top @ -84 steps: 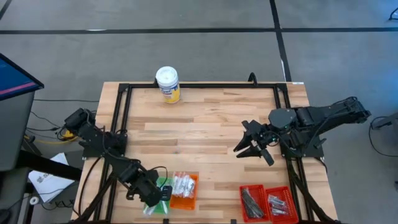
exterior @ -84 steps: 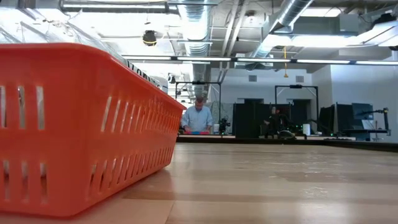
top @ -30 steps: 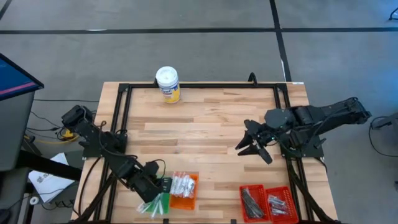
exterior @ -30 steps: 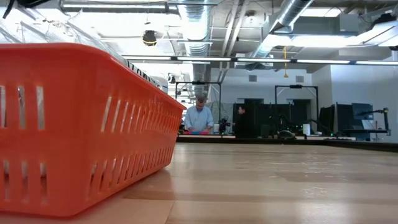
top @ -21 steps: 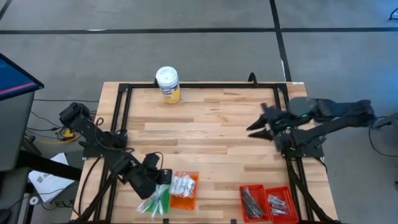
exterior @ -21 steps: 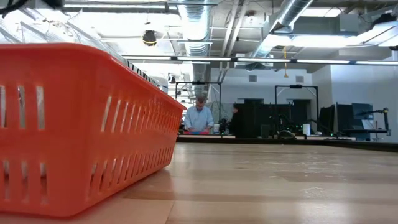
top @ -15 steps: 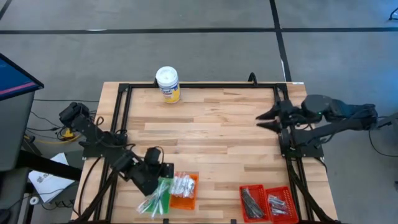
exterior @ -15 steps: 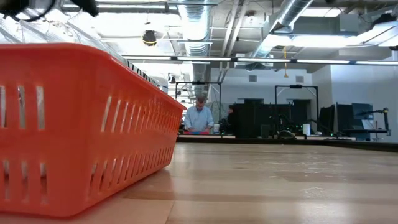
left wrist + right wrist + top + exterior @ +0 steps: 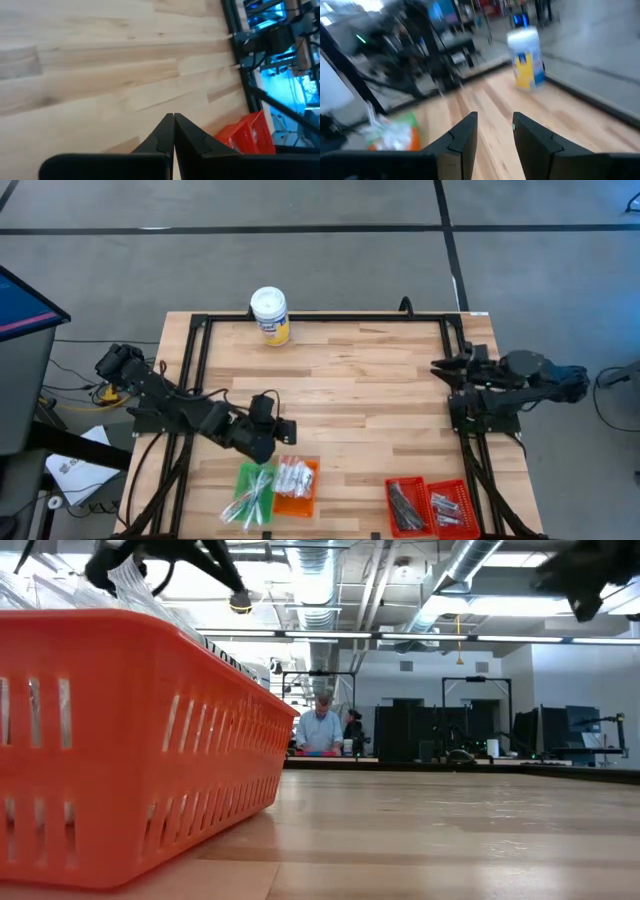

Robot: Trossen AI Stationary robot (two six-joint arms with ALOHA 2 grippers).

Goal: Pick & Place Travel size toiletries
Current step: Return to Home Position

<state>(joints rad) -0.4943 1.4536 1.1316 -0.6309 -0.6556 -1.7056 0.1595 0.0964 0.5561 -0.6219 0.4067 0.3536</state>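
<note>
Left gripper (image 9: 278, 426), fingers closed on nothing, has drawn back from the green tray (image 9: 242, 476). Right gripper (image 9: 443, 367), narrowly parted, has folded back to the worktop (image 9: 340, 395) edge. The toiletries (image 9: 293, 477) lie in trays; sorting appears complete.

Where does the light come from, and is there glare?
Low view: ceiling strip lights glare white overhead. High view: even light on the table, no hard shadows. Left wrist view: a blue glow beyond the table edge.
</note>
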